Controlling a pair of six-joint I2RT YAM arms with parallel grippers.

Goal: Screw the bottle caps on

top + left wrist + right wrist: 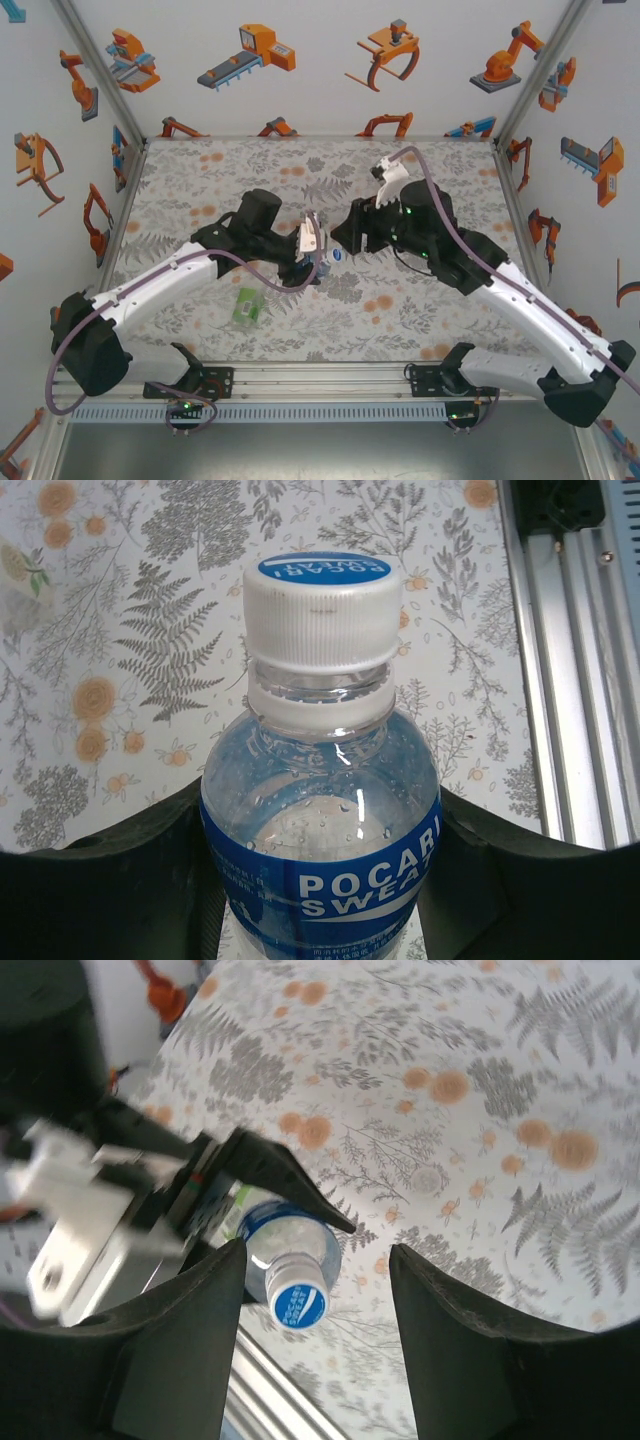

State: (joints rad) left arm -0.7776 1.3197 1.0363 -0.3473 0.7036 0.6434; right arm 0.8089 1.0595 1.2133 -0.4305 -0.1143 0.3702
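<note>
My left gripper (320,880) is shut on the blue-labelled bottle (320,810), its dark fingers pressed against both sides of the label. A white bottle cap (322,600) with a blue top sits on the bottle's neck. In the top view this bottle (328,258) is held above the middle of the table by the left gripper (316,262). My right gripper (343,238) is just beside it, open. In the right wrist view the cap (298,1303) lies between the spread fingers (190,1340), close to the left one. A green-labelled bottle (245,307) lies on the table near the front.
The table carries a floral cloth (420,300). An aluminium rail (320,382) runs along the near edge and also appears in the left wrist view (580,680). White walls with orange robot prints enclose the table on three sides.
</note>
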